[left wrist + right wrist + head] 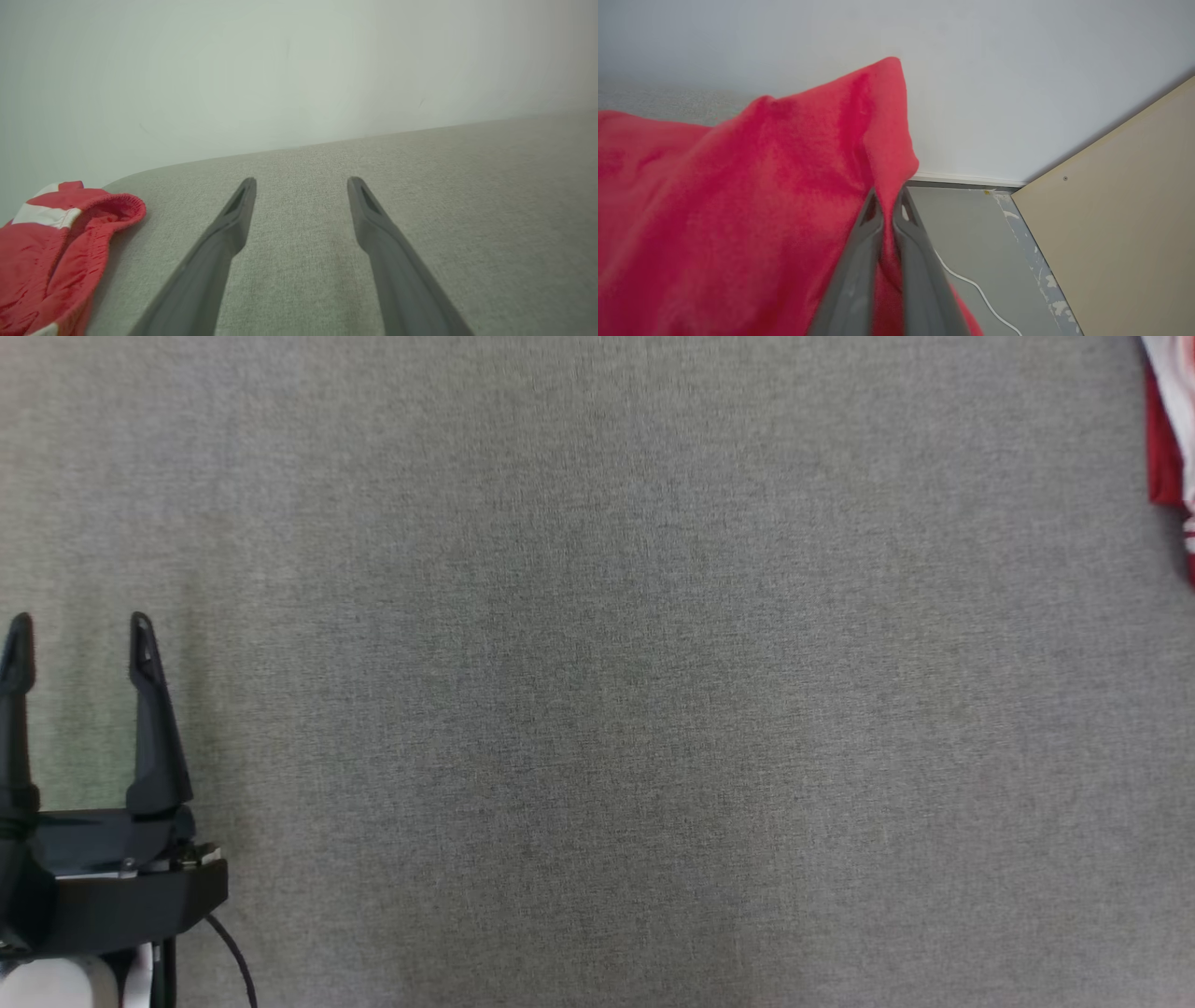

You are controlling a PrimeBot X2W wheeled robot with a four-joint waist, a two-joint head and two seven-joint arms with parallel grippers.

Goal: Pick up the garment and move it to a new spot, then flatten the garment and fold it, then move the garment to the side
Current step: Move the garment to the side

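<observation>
Fold of red garment [738,210] (white stripes) pinched in right gripper [888,198]; left gripper [79,627] spread wide, empty, above grey surface [597,672]

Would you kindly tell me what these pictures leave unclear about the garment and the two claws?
- Garment: the head view's right edge cuts it off, and the right wrist view's edges do too, so its overall shape and lay are unknown.
- Right claw: shut on the garment in its wrist view; blurred folds hide which part it holds.
- Left claw: open; the head view's left edge cuts one finger.
</observation>
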